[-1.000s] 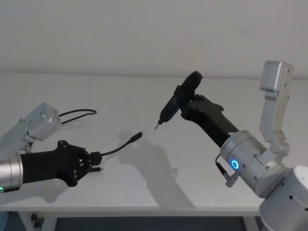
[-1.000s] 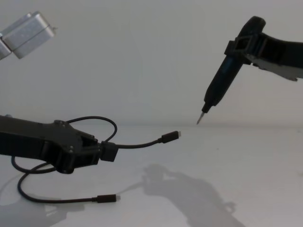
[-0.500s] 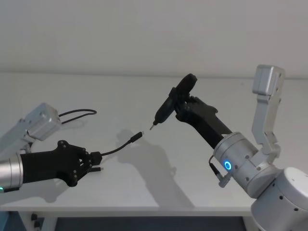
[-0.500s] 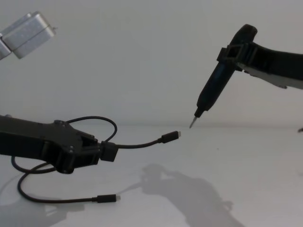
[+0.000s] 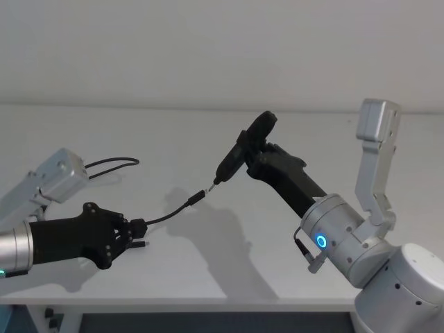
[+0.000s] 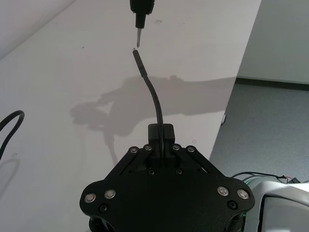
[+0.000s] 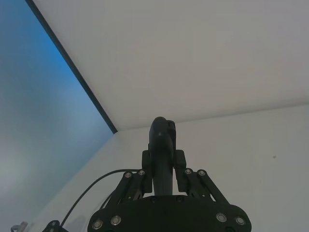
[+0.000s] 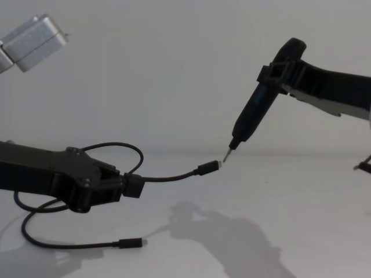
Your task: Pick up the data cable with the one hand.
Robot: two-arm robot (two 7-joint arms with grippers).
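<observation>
Left gripper (image 5: 135, 231) is clamped on the data cable (image 8: 168, 176), holding it near one end, low at the left over the table (image 5: 208, 139). You've got two grippers and one cable here, with two plugs visible. Right gripper (image 8: 278, 72) is closed around a black tapered tool (image 8: 249, 119) whose small metal tip (image 8: 225, 154) sits right at the raised plug (image 8: 208, 168); you can't tell from the chest or left wrist views whether they touch. Cable itself: thin, black, a short stiff run arcing from the left fingers (image 6: 159, 145) out to that raised plug, the rest trailing back in loose loops on the table behind and under the left arm. Second plug (image 8: 131, 243) lies flat on the table, below the left gripper in the chest view.
</observation>
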